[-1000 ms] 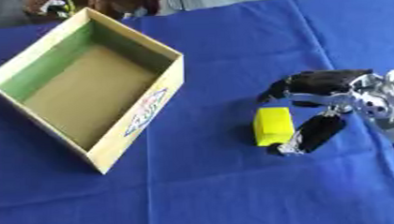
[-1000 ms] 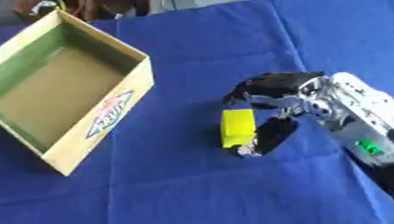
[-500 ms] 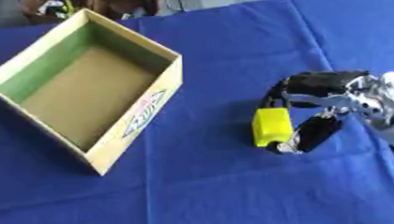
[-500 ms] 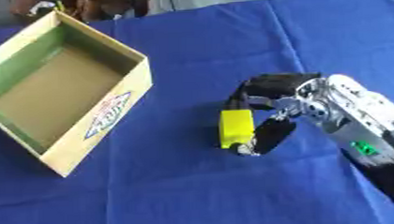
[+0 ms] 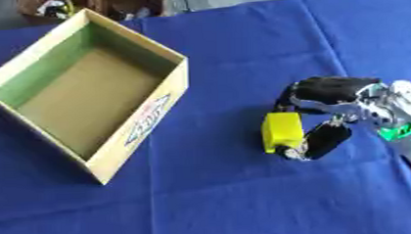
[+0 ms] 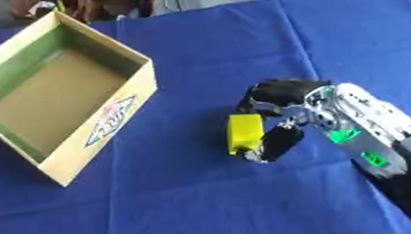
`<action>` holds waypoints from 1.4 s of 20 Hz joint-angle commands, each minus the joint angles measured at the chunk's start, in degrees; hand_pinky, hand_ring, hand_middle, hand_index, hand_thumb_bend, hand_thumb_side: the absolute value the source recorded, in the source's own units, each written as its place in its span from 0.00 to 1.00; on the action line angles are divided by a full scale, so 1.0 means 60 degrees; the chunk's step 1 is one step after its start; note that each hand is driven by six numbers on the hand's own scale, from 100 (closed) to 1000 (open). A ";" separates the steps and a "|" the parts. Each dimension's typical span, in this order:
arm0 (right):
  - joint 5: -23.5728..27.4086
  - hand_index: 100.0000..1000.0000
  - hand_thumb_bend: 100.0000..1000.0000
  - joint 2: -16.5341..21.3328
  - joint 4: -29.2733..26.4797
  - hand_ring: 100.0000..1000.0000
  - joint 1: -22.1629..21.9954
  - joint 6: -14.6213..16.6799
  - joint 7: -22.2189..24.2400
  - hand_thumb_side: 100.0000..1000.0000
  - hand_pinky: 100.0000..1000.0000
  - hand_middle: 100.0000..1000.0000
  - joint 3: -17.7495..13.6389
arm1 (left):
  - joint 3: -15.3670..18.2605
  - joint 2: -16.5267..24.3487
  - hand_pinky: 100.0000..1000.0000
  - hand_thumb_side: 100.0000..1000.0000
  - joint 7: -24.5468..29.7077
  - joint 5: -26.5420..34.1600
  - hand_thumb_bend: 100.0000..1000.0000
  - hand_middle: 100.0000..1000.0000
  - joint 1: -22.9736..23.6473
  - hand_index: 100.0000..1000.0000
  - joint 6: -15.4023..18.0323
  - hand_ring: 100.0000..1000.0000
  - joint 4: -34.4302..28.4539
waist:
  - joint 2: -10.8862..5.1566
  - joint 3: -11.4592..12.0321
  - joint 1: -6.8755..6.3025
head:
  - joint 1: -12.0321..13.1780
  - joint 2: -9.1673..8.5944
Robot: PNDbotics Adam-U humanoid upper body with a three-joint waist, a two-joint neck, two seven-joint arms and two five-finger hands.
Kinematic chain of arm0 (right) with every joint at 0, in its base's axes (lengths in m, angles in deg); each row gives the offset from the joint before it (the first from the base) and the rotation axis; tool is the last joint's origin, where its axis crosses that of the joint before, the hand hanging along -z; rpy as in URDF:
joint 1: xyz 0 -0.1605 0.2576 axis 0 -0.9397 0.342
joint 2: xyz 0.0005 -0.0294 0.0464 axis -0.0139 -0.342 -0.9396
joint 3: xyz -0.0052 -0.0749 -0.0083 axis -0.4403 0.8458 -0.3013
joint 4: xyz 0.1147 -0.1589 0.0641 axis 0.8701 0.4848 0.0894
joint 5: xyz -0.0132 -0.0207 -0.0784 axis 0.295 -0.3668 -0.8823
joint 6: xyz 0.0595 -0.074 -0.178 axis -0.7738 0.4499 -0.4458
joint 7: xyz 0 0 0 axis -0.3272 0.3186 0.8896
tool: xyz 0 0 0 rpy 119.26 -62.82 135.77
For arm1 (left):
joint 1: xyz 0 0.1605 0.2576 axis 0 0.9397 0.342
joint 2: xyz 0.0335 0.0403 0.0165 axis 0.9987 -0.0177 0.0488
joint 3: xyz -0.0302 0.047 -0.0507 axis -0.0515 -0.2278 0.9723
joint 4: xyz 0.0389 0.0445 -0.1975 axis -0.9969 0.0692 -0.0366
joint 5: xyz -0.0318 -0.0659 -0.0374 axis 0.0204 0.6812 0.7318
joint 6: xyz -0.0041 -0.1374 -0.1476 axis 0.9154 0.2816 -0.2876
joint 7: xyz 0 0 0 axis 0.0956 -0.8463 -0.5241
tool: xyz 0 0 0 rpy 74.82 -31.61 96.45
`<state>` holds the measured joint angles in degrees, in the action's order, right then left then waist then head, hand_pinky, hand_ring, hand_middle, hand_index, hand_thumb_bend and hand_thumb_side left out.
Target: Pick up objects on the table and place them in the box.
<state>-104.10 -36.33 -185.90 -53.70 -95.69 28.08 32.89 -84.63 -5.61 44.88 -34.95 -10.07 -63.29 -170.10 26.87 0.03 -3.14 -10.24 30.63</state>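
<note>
A small yellow block [image 5: 281,130] sits on the blue tablecloth at the right of the table. My right hand [image 5: 332,97] comes in from the right edge and is curled round it: the black fingers [image 5: 324,88] arch over its far side and the thumb [image 5: 325,140] presses its near side. The open cardboard box [image 5: 139,131] with green inner walls stands to the left, a gap of cloth between it and the block. Nothing lies inside the box. My left hand shows in neither view.
The blue tablecloth [image 5: 232,44] covers the whole table. Dark clutter [image 5: 51,7] lies beyond the far left edge, behind the box.
The hand has closed tighter round the yellow block, which has stayed in place. The box keeps its place.
</note>
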 commanded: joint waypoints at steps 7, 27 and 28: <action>0.0094 0.54 0.00 0.0156 -0.0066 0.43 0.0064 -0.0316 -0.0848 0.27 0.44 0.41 -0.0133 | -0.0005 0.0067 0.17 0.89 0.0017 -0.0037 0.00 0.50 -0.0040 0.57 -0.0021 0.37 -0.0126 | -0.0202 -0.0011 0.0036 | 0.0013 -0.0050; 0.2346 0.39 0.00 0.1438 -0.1442 0.36 0.0348 -0.1019 -0.3454 0.41 0.34 0.28 -0.1579 | 0.0021 0.0187 0.18 0.89 0.0004 -0.0068 0.00 0.50 -0.0007 0.58 -0.0073 0.37 -0.0126 | -0.0257 0.0438 0.0515 | 0.0251 -0.0065; 0.2431 0.39 0.00 0.1500 -0.1443 0.36 0.0406 -0.1021 -0.3554 0.41 0.34 0.27 -0.1617 | 0.0015 0.0197 0.18 0.89 0.0011 -0.0068 0.00 0.50 0.0001 0.58 -0.0076 0.37 -0.0126 | -0.0265 0.0538 0.0568 | 0.0212 -0.0051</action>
<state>-90.57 -29.87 -193.39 -52.16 -101.87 7.78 24.52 -84.63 -5.58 44.88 -35.10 -10.06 -63.67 -170.10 26.85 3.60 0.32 -8.76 30.63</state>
